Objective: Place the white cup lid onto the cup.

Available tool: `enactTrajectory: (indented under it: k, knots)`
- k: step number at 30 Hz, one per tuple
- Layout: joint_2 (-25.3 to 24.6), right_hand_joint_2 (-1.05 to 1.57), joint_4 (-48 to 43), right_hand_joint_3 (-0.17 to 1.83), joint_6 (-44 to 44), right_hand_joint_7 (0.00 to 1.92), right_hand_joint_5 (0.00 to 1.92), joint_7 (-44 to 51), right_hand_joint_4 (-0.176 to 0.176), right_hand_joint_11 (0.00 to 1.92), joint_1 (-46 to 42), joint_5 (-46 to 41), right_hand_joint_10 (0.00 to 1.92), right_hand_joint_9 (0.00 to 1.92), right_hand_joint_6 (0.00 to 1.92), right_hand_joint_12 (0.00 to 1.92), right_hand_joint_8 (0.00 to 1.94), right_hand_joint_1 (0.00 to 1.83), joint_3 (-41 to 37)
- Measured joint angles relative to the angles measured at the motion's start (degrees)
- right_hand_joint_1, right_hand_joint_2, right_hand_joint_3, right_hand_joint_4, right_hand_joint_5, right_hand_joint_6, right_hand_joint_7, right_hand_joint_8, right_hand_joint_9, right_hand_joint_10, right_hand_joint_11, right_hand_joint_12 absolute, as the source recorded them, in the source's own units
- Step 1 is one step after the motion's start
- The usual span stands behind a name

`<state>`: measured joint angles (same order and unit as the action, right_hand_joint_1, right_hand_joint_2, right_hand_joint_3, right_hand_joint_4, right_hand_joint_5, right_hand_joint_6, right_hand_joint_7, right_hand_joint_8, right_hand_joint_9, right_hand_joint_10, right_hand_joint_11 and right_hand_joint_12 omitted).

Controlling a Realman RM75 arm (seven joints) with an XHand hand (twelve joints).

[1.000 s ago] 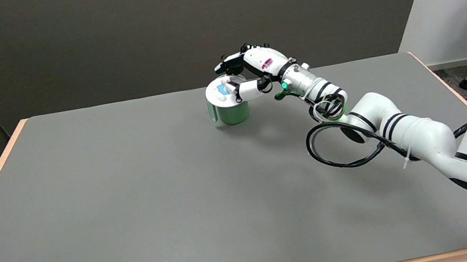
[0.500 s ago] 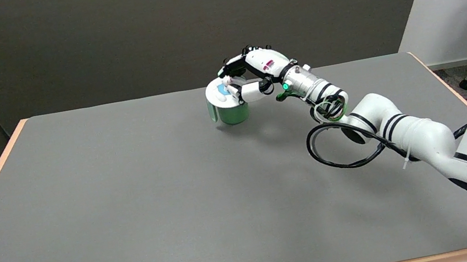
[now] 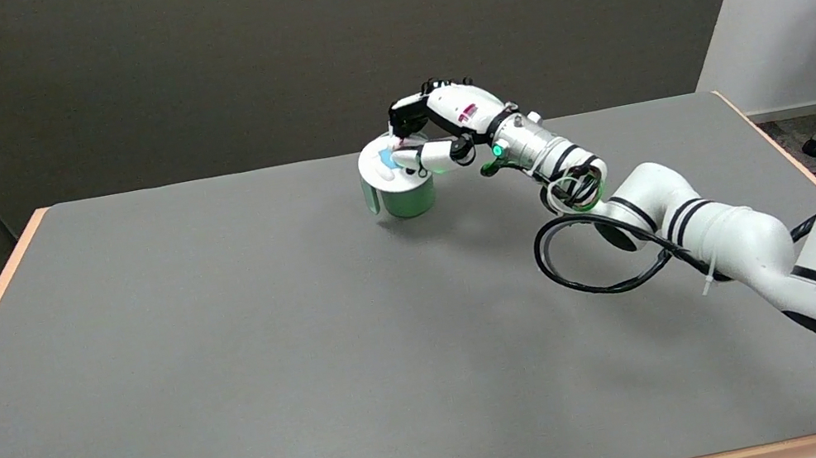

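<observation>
Right hand (image 3: 439,131) pinches the white cup lid (image 3: 381,164) near the middle of its top, the lid lying just left of the palm, atop the green cup (image 3: 408,197) below the fingers.

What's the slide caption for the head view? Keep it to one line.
The right hand rests on the white cup lid sitting atop the green cup on the grey table.

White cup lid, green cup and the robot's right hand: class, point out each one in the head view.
white cup lid (image 3: 378,164): head view, on its top surface, left of the fingers.
green cup (image 3: 409,199): head view, on its side wall.
right hand (image 3: 434,130): head view, on the middle of the hand.
</observation>
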<state>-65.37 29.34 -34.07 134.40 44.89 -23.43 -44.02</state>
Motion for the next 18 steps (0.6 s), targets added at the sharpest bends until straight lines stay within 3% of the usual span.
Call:
enactTrajectory:
  k: [18]
  knots:
    - [-0.17,1.15,0.31,0.22,-0.27,0.72,0.70,0.00,0.176,0.12,0.68,-0.09,0.54,0.59,1.40,1.08,0.45,0.88,-0.32]
